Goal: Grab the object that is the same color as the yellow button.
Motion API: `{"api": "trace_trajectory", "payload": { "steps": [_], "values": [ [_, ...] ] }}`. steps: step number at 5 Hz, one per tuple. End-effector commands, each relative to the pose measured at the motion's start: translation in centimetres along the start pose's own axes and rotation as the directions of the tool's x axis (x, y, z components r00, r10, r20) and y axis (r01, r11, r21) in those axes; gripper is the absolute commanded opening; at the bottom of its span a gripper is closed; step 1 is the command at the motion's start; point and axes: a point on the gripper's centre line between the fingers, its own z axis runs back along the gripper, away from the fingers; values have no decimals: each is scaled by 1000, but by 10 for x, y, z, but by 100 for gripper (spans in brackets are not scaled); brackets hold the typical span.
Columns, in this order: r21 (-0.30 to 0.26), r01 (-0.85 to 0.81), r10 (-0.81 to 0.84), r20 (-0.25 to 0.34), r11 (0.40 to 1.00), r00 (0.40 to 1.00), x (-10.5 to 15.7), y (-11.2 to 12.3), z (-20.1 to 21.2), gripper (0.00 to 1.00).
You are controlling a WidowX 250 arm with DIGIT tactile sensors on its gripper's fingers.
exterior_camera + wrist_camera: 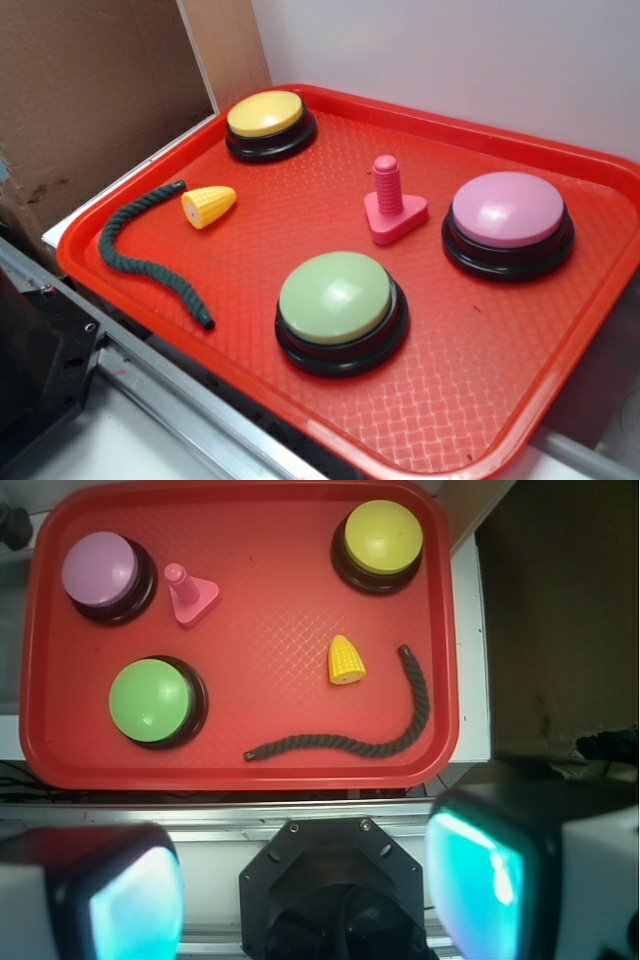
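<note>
While the rope (370,735) curls near, corn (346,660) lies unobstructed — gripper (300,880) seemingly open.

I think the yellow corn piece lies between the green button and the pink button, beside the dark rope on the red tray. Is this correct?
Not quite. The corn piece does lie beside the dark rope on the red tray, but it sits between that rope and the yellow button, not between the green button and pink button. The wrist view shows this clearly.
</note>
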Motion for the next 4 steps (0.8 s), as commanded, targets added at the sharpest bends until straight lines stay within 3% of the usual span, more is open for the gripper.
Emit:
{"api": "trace_trajectory", "payload": {
  "steps": [1, 3, 4],
  "values": [
    [0, 0, 0, 0, 1000, 1000, 0, 0, 0, 100],
    [17, 2, -2, -33, 1000, 999, 31, 3, -12, 100],
    [77, 36, -30, -79, 996, 996, 54, 3, -31, 100]
  ]
}}
